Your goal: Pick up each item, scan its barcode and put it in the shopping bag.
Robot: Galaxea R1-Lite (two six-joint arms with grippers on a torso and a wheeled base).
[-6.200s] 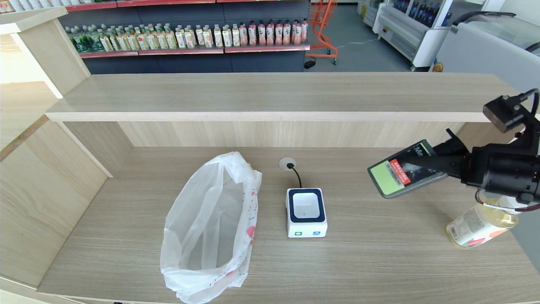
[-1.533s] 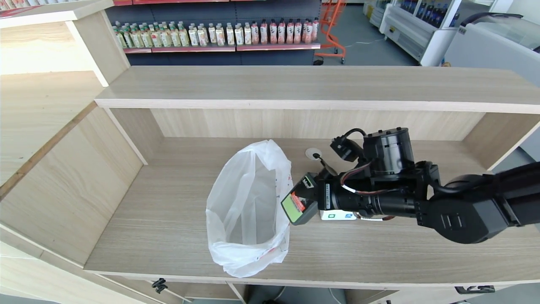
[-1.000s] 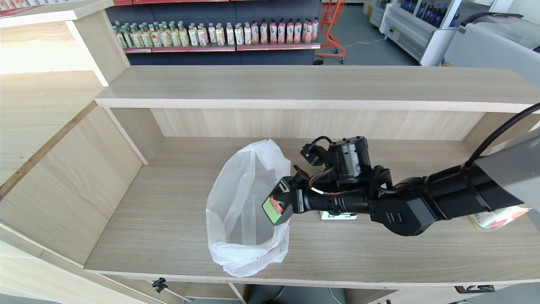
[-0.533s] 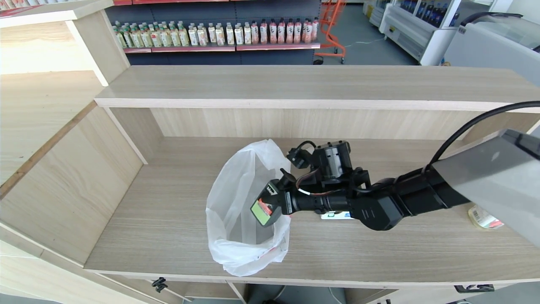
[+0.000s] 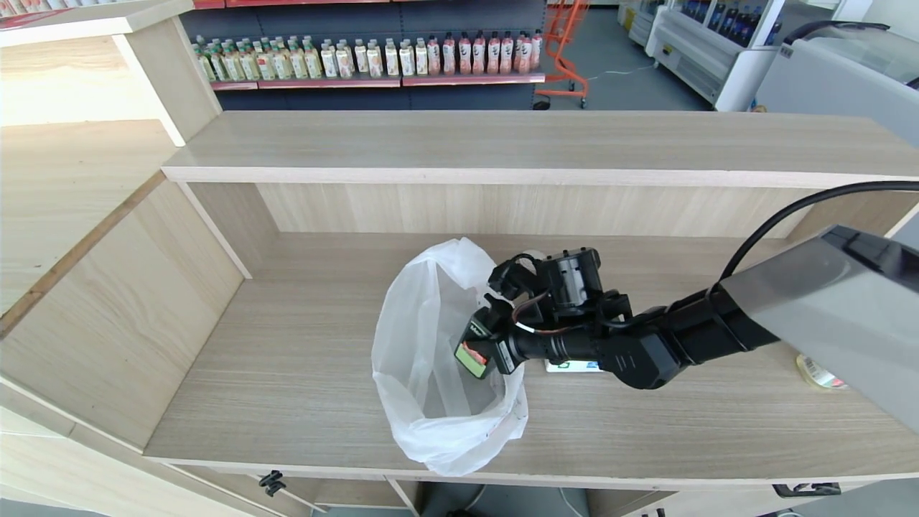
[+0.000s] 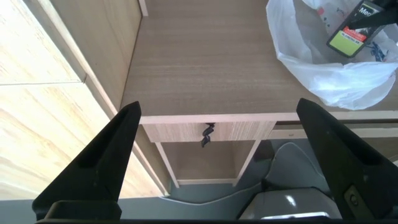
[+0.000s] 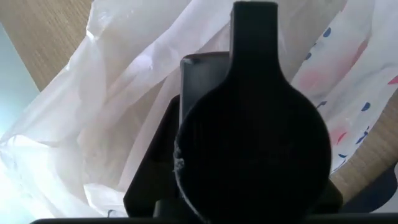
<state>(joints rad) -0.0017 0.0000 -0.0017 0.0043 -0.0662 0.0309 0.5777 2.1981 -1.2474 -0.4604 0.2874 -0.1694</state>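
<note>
head view: packet clamped by the right gripper inside the mouth of the shopping bag

the left gripper [image 6: 217, 106] hangs off the near left of the counter [image 5: 287, 388]. its two dark fingers [image 6: 93, 168] are spread wide apart, with nothing between them and nothing touching them.

left of the counter's middle, the white shopping bag [image 5: 445, 373] stands with its mouth open upward. the right gripper [image 5: 492, 341] comes in from the right, over the bag's right rim. its jaws are closed down on the dark end of the packet [image 5: 474, 352], so the gap between them is no wider than the pack is thick. the right wrist view has one dark finger in front and the bag's thin plastic [image 7: 124, 93] close around it.

the packet is a flat dark pack with a green and red label. it sits tilted within the bag's opening, held above the bottom. its long axis slopes down and to the left, away from the gripper, with the green end lowest and pointing into the bag. the left wrist view shows the same slant [image 6: 351, 34], green end toward the counter's near edge, ringed by the bag's rim [image 6: 329, 74].

just right of the bag, the white scanner [image 5: 571, 366] shows as a strip under the right arm. well to the right, the bottle [image 5: 815, 371] lies at the counter's far right, partly hidden by the arm.
</note>
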